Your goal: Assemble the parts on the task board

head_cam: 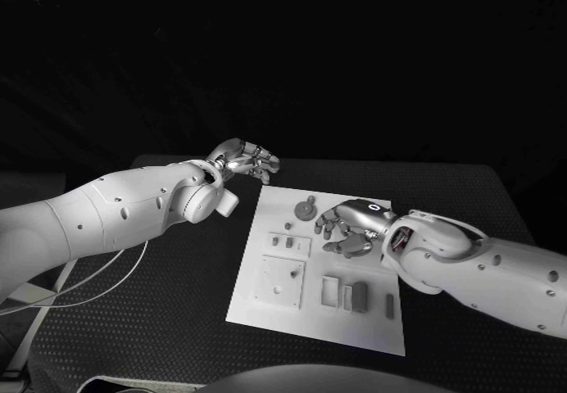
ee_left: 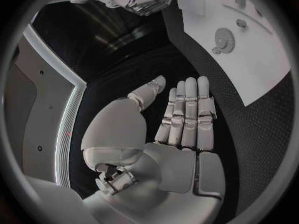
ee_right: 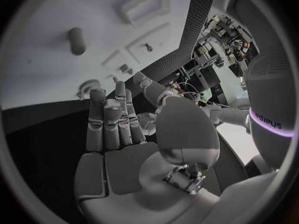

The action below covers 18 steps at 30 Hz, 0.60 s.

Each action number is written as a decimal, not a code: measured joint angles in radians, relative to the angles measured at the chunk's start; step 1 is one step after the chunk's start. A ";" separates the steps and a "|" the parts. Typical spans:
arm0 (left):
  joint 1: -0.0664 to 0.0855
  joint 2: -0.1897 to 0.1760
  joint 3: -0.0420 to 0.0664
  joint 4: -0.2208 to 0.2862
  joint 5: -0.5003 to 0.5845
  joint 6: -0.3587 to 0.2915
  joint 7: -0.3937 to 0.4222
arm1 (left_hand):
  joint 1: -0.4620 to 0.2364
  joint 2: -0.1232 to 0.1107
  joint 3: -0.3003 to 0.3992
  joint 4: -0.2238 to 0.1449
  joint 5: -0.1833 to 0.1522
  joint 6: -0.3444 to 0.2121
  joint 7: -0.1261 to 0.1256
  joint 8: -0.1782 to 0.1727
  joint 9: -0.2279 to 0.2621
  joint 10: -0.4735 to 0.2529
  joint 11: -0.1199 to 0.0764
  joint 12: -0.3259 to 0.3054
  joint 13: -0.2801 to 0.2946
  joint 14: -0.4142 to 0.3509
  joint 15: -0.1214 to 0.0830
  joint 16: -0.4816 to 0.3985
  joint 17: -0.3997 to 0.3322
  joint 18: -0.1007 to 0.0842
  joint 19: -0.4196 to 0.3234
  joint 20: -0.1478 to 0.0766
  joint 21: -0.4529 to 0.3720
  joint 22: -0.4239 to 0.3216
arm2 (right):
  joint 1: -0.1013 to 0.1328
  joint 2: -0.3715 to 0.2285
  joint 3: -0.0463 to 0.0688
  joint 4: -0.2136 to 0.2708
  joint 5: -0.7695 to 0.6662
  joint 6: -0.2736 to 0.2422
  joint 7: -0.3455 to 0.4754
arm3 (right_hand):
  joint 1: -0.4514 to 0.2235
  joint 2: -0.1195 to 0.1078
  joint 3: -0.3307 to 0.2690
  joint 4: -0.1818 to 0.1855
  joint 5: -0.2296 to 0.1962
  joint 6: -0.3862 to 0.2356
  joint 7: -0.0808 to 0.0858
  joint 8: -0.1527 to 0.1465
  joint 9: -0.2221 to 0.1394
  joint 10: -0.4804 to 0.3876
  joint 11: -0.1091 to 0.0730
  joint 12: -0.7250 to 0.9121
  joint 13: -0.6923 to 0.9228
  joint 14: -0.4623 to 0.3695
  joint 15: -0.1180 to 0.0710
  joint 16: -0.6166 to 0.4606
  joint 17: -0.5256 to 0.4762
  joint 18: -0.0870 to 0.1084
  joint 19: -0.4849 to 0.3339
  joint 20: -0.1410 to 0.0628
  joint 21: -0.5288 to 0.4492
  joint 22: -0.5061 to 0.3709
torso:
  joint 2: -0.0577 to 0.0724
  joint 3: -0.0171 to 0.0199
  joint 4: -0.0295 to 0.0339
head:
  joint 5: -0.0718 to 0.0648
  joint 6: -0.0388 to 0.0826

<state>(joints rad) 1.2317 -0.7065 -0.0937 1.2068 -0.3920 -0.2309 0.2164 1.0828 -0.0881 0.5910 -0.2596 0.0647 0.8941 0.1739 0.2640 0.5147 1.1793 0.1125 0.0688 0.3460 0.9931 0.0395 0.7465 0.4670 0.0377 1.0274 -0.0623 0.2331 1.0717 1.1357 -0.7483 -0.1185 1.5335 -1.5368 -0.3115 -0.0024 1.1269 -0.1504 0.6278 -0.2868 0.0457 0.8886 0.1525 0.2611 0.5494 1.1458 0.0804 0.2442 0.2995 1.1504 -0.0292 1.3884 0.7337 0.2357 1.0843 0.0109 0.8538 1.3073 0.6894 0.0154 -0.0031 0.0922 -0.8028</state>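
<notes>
Right hand (head_cam: 349,227) hovers low over the task board (head_cam: 310,323), fingers loosely curled, nothing in them. The gear (head_cam: 306,210), 1 small part, lies just beyond its fingertips. It looks light, stiff and thin, so likely fiddly: pinch it by the rim. Left hand (head_cam: 245,158) waits off the board's far corner, fingers loosely curled, holding nothing.
</notes>
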 measured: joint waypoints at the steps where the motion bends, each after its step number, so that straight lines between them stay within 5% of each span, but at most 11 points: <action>1: 0.000 -0.001 0.000 0.000 0.000 0.000 0.000 | 0.000 0.000 0.000 0.000 0.000 0.000 0.000 0.000 0.000 0.000 0.000 0.000 0.000 0.000 0.000 0.000 0.000 0.000 0.000 0.000 0.000 0.000 | 0.012 -0.015 0.000 0.004 0.003 0.002 0.000 | -0.004 -0.004 -0.001 0.000 0.000 0.000 0.000 0.000 -0.001 0.000 0.000 0.000 0.000 0.000 0.000 0.000 0.000 0.000 0.000 0.000 0.000 0.000 | 0.000 0.0000 0.0000 | -0.003 0.002; 5: 0.000 -0.004 0.000 0.003 0.000 0.000 0.001 | 0.000 0.000 0.000 0.000 0.000 0.000 0.000 0.000 0.000 0.000 0.000 0.000 0.000 0.000 0.000 0.000 0.001 -0.001 0.000 0.000 0.000 0.000 | 0.058 -0.077 0.001 0.008 0.011 0.016 -0.003 | -0.024 -0.024 -0.005 0.005 0.000 0.000 0.000 0.000 -0.003 -0.002 0.002 0.000 0.001 0.000 0.000 0.000 0.000 0.000 0.000 0.000 0.000 0.000 | 0.000 -0.0003 -0.0007 | -0.014 0.009; 9: 0.000 -0.004 0.000 0.004 0.000 0.000 0.001 | 0.000 0.000 0.000 0.000 0.000 0.000 0.000 0.000 0.000 0.000 0.000 0.000 0.000 0.000 0.000 0.000 0.001 -0.001 0.000 0.000 0.000 0.001 | 0.060 -0.109 0.000 0.013 0.013 0.034 -0.012 | -0.036 -0.043 -0.008 0.008 0.000 -0.002 0.000 -0.001 -0.007 -0.014 0.012 -0.010 -0.001 -0.003 0.003 0.000 0.000 0.000 0.000 0.000 0.000 0.000 | 0.000 -0.0009 -0.0015 | -0.022 0.014; 13: 0.000 -0.004 0.000 0.005 0.000 0.000 0.001 | 0.000 0.000 0.000 0.000 0.000 0.000 0.000 0.000 0.000 0.000 0.000 0.000 0.000 0.000 0.000 0.000 0.001 -0.002 0.000 0.000 0.000 0.001 | 0.058 -0.120 -0.003 0.023 0.009 0.062 -0.025 | -0.052 -0.081 0.005 0.037 0.000 -0.060 -0.020 -0.029 -0.021 -0.097 0.041 -0.059 -0.027 -0.021 0.039 -0.004 0.000 -0.004 -0.013 0.013 -0.010 0.001 | 0.000 -0.0003 -0.0013 | -0.028 0.018; 18: 0.000 -0.007 0.000 0.007 0.000 0.000 0.001 | 0.000 0.000 0.000 0.000 0.000 0.000 0.000 0.000 0.000 0.000 0.000 0.000 0.000 0.000 0.000 0.000 0.002 -0.002 0.000 0.000 0.000 0.001 | 0.057 -0.121 -0.026 0.019 -0.015 0.089 -0.040 | -0.059 -0.112 0.022 0.077 0.000 -0.079 -0.036 -0.031 -0.027 -0.129 0.061 -0.078 -0.047 -0.038 0.056 -0.004 0.000 -0.005 -0.023 0.017 -0.011 0.001 | 0.000 0.0003 -0.0013 | -0.034 0.017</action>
<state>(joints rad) 1.2321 -0.7135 -0.0937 1.2135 -0.3919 -0.2312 0.2176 1.0828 -0.0881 0.5910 -0.2596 0.0647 0.8941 0.1740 0.2640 0.5148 1.1793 0.1125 0.0688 0.3460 0.9931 0.0395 0.7465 0.4687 0.0352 1.0274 -0.0623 0.2331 1.0725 1.1928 -0.8692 -0.1446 1.5525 -1.5518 -0.2221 -0.0426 1.0678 -0.2621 0.6495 -0.2099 0.0457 0.8094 0.1167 0.2299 0.5229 1.0163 0.1410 0.1660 0.2520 1.1125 0.0263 1.3842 0.7336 0.2304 1.0617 0.0275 0.8423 1.3081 0.6892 0.0157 -0.0044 0.0584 -0.7856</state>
